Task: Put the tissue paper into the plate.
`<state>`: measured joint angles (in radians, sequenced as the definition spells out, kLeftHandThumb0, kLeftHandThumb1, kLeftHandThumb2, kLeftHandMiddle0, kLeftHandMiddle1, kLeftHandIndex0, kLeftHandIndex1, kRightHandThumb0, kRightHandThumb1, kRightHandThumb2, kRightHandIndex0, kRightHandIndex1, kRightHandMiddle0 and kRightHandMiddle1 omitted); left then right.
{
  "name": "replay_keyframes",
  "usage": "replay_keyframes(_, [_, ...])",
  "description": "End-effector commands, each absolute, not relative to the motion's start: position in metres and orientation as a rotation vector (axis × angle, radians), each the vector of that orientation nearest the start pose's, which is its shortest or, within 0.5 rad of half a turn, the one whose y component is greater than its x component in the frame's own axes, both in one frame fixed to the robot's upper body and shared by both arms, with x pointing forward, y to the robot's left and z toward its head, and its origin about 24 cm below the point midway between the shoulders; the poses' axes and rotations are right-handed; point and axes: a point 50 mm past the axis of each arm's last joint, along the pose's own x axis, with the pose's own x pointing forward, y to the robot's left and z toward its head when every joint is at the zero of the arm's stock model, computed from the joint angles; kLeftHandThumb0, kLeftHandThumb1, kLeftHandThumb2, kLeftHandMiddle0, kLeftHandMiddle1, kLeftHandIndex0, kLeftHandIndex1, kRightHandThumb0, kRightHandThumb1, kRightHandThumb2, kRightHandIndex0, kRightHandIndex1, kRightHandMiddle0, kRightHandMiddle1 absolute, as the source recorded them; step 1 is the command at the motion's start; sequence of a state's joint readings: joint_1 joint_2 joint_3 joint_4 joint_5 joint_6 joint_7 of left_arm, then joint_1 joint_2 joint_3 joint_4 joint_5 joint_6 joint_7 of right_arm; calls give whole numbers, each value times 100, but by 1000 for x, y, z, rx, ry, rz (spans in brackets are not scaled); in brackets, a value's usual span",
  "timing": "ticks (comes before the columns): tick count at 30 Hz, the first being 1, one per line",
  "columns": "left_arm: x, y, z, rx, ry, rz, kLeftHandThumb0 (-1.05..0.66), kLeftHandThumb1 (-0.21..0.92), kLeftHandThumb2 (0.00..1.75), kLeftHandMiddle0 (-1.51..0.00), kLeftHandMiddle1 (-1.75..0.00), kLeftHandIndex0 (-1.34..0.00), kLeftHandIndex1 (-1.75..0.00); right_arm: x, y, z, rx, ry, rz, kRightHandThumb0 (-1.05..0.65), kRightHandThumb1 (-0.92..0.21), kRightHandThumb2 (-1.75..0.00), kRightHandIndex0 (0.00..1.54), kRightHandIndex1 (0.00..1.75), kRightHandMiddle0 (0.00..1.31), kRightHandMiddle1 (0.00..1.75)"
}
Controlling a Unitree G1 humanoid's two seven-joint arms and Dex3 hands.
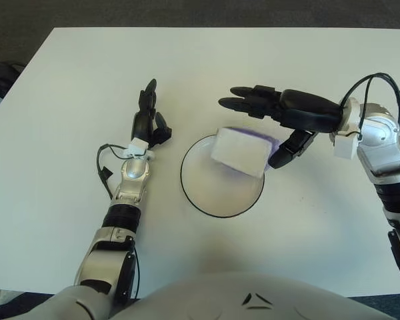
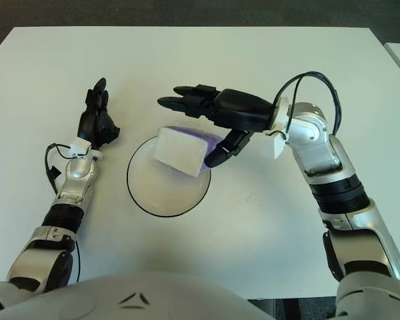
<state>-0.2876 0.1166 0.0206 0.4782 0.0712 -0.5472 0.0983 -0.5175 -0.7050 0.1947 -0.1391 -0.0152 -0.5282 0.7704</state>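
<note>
On the plate's far right rim I see the tissue paper pack lying tilted. Right hand above it, fingers spread, holding nothing. Left hand left of plate, fingers relaxed.

No legible text

No words, labels, brands, numbers or signs can be read anywhere in either eye view. The tissue pack is seen as plain white with a purple edge, and no print can be made out on it. No marking is shown on the plate, and the table is blank. No lettering can be read on the arms or hands.
</note>
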Motion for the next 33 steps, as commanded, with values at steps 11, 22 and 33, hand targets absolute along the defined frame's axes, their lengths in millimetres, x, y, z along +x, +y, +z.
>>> replay_keyframes(11, [256,162,-4,149,-43,42,-88,92,114,-21,-1,0,-36,256,-136,217,-1142,-737,1160,-105,-92,-30,0,0,0,0])
replay_keyframes(22, [256,161,-6,171,-52,64,-86,92,115,-23,-2,0,-41,253,-129,212,-1218,-699,1321,-105,-92,-33,0,0,0,0])
replay_keyframes(33, [257,158,-9,157,-38,67,-86,92,115,-23,-1,0,-39,252,-129,209,-1198,-693,1333,-105,-92,-36,0,0,0,0])
